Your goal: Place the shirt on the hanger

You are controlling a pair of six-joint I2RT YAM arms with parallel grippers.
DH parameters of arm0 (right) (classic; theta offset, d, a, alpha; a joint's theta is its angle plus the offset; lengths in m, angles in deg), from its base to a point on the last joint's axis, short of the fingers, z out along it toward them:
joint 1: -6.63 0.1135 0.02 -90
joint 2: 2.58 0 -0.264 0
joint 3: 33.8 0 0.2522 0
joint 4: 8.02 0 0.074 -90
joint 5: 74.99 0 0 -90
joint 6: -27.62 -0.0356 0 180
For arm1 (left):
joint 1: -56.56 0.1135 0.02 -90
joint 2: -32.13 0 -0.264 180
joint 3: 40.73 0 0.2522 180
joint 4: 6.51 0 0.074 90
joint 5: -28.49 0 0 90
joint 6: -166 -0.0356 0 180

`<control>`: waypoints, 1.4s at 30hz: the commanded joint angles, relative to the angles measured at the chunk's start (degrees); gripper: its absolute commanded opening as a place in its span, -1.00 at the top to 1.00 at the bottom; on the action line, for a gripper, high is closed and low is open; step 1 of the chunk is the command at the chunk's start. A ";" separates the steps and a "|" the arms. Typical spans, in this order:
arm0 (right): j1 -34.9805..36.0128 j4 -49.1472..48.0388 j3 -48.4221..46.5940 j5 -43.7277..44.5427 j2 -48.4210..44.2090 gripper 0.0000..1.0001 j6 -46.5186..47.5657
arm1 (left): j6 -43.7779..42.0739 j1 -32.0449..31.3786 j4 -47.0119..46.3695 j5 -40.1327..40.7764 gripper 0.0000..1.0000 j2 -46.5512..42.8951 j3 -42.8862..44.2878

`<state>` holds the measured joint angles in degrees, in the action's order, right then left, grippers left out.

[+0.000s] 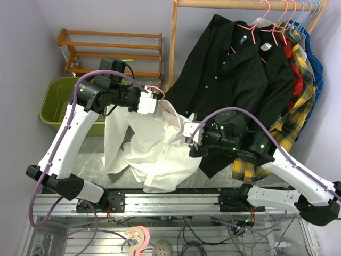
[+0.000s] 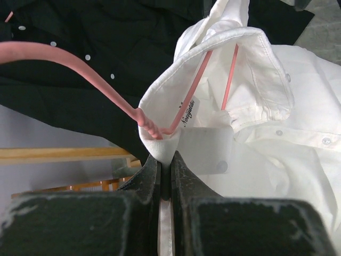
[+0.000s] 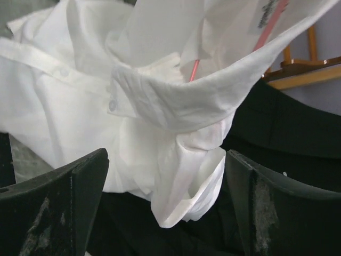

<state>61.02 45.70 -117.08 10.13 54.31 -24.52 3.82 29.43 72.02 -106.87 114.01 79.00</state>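
low in the right wrist view the right gripper (image 3: 166, 160) has its fingers wide apart and grips nothing, while a fold of the white dress shirt (image 3: 160, 106) hangs just beyond them and hides most of the pink wire hanger (image 3: 194, 69). the left gripper (image 2: 165, 160) is pinched tight on the shirt's collar just under the hanger's twisted neck, whose hook runs off the left edge. from above the shirt bunches mid-frame, one sleeve hanging at its left, with a black shirt (image 1: 234, 74) behind it at upper right.

Top camera overhead, wide, looking down; wrist cameras close-up, opposite sides, sharing shirt (image 2: 287, 176) collar.
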 commanded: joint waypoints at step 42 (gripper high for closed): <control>-10.20 -18.21 -3.36 -10.32 11.81 1.00 -17.65 | 12.34 0.00 -12.15 -1.88 -0.55 0.38 -2.36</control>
<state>50.25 36.31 -124.07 -4.67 70.15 -32.82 3.58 29.78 73.68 -112.34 114.43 79.77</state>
